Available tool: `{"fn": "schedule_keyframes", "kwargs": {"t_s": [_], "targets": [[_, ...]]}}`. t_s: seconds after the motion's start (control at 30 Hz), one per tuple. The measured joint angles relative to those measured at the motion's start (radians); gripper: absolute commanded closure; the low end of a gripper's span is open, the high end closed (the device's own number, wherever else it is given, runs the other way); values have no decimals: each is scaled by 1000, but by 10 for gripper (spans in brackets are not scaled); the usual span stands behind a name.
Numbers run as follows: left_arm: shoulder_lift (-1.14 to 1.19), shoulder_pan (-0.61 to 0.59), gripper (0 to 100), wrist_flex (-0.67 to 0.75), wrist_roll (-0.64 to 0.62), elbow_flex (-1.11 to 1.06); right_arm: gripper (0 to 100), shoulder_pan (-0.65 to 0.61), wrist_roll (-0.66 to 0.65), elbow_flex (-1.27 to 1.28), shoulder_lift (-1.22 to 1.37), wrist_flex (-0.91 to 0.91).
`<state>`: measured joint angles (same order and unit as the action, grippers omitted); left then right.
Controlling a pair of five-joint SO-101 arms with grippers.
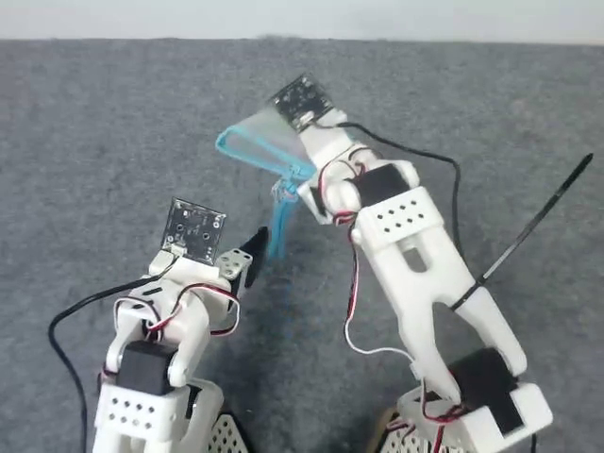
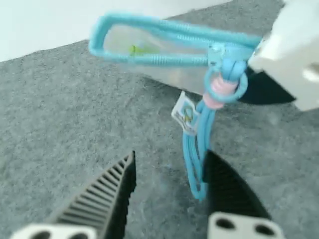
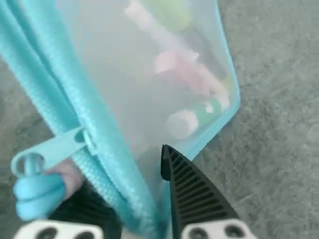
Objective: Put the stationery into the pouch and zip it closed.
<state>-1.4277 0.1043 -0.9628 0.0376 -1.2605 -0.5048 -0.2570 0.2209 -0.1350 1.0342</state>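
The right claw [image 3: 133, 185] pinches the pouch [image 1: 260, 140] at its zipper end (one finger hidden behind it), off the bench [image 1: 94, 123] at 2 o'clock from the left claw [image 2: 169, 167]. That claw gapes wide around the dangling blue cord [image 2: 199, 149]; the stationery [image 3: 184, 74] inside blurs, perhaps pens.

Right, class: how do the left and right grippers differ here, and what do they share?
The right gripper is shut on the pouch near its zip pull; the left gripper is open, holding nothing. The right gripper is farther out over the table than the left gripper, which is beside the pouch's hanging cord. Both have dark ribbed fingers.
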Motion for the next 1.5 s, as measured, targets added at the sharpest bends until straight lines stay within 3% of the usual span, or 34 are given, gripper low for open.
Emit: {"fn": "schedule_keyframes", "kwargs": {"t_s": [0.4, 0.8, 1.0, 1.5], "targets": [[0, 97, 724, 64, 12, -74, 994, -112, 2, 241, -229, 15], [0, 103, 995, 74, 34, -94, 994, -123, 0, 382, -310, -52], [2, 25, 991, 74, 109, -94, 994, -34, -35, 390, -315, -54], [0, -103, 992, 75, 117, -94, 994, 112, -118, 476, -331, -91]]}}
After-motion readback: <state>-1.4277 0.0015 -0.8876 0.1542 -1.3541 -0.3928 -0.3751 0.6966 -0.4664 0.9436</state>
